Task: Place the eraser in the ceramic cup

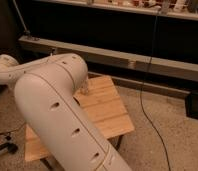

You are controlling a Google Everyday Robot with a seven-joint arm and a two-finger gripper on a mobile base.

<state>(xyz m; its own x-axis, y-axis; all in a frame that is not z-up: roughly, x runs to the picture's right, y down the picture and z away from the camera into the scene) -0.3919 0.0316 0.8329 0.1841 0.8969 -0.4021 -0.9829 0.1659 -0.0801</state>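
My white arm [57, 115] fills the left and middle of the camera view and covers much of the small wooden table [104, 112]. My gripper is hidden behind the arm, somewhere over the table's far side, and it is shut. Whether it holds anything does not show. A small pale object [85, 89] stands on the table right at the arm's edge, partly covered; I cannot tell if it is the ceramic cup. The eraser is out of view.
A black cable [148, 100] hangs down to the speckled floor right of the table. A long grey ledge [142, 65] runs behind it below dark shelving. A dark box [196, 105] sits far right, and a black foot [4, 148] lower left.
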